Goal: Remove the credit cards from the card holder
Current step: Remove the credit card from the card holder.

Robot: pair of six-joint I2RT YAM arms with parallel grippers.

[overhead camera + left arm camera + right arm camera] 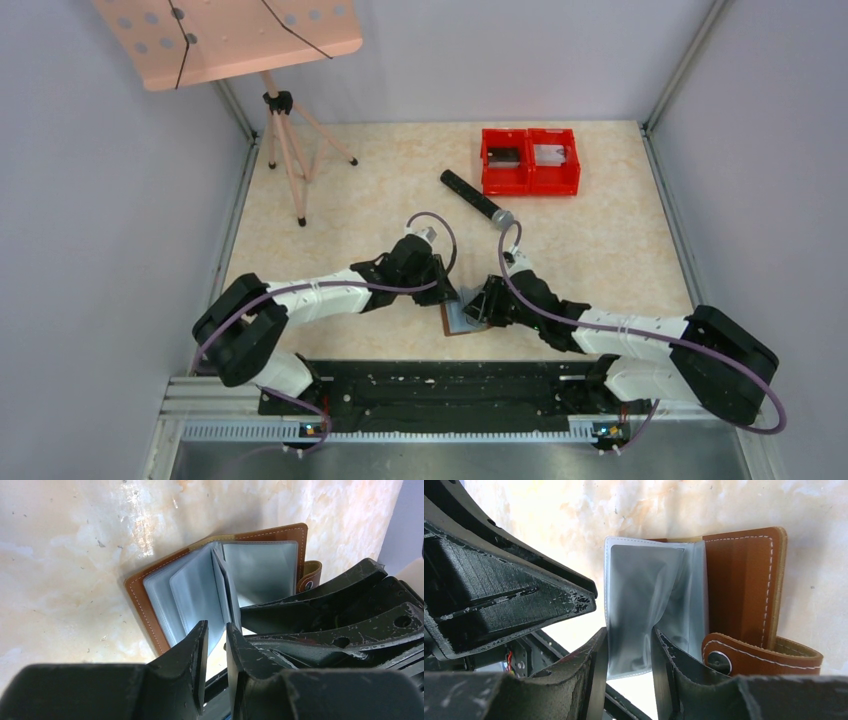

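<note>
Left fingers (192,660): narrowly apart, holding nothing.
Right fingers (591,670): astride one clear plastic sleeve (639,590); grip uncertain.
Flat brown leather card holder (142,592): lying open on the beige marbled table (60,555), between both.
Advice: pin the cover, pinch card only.

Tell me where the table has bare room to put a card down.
Bare: the middle, between the tripod and the black rod; also the right side, between the red bins and the right arm. Crowded: around the card holder.

Beige marbled table (600,240): open card holder (460,322), red bins (530,160) (far side), black rod (470,195), tripod (278,102).
</note>
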